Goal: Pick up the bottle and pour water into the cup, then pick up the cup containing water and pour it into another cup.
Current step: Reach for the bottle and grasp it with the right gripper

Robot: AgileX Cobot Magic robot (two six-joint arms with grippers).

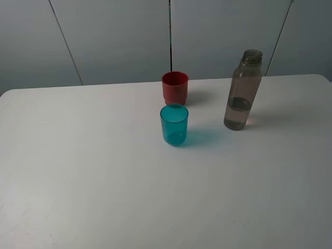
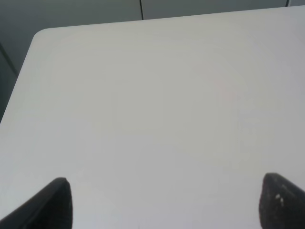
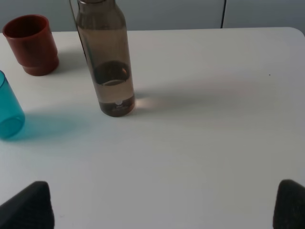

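White desk [image 1: 78, 181], grey panels behind. The bottle [image 1: 243, 93] stands upright at two o'clock, axis vertical, on the right arm's side; right jaws gape wide, well short of it. Left jaws are apart too, over bare desk. The cup [image 1: 174, 124] sits at the bottle's eight o'clock, another cup [image 1: 175, 87] at its ten.

There is one bottle [image 1: 243, 91], one teal cup [image 1: 174, 125] and one red cup [image 1: 175, 87], making two cups, on one table [image 1: 78, 171].
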